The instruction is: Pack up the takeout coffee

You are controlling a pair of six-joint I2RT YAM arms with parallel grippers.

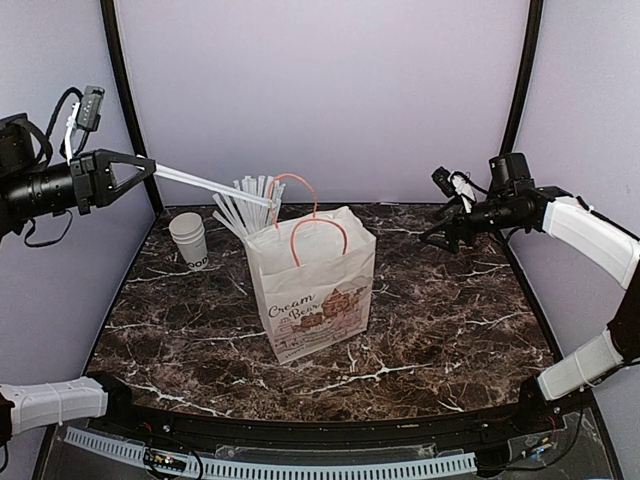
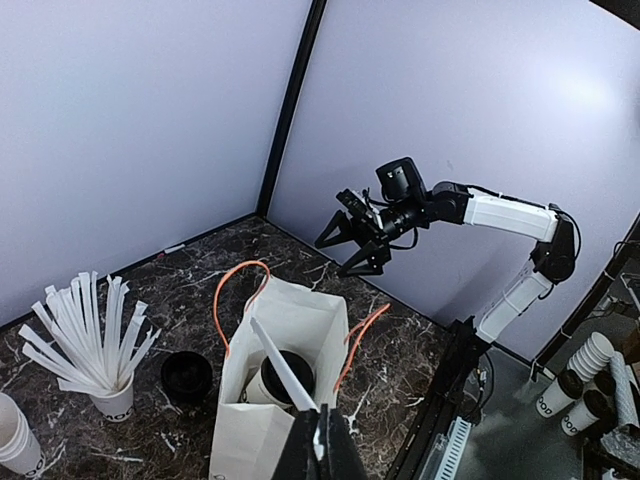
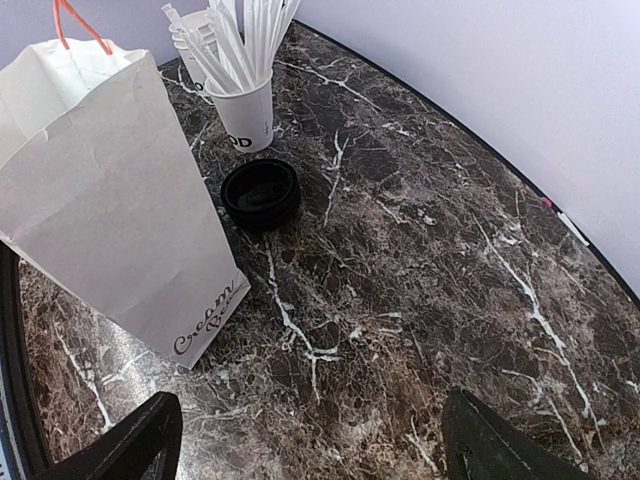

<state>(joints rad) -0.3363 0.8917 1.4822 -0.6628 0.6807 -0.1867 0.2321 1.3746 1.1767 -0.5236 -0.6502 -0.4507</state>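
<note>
Upper left of the overhead view, the left gripper is pinched tight on a single white straw, which slants right toward the bag's mouth. Just below it, the lidless stack of white cups stands on the marble table, and the cup of straws sits behind the bag's left edge. Centre frame, the paper bag stands upright, orange handles up. And there's the takeout coffee, down inside the bag (only the left wrist view catches it, dark top up, under the held straw). A loose black lid lies on the table beside the bag, near the cup of straws. Far right, the right gripper hangs above the table, jaws spread wide, holding nothing.
</note>
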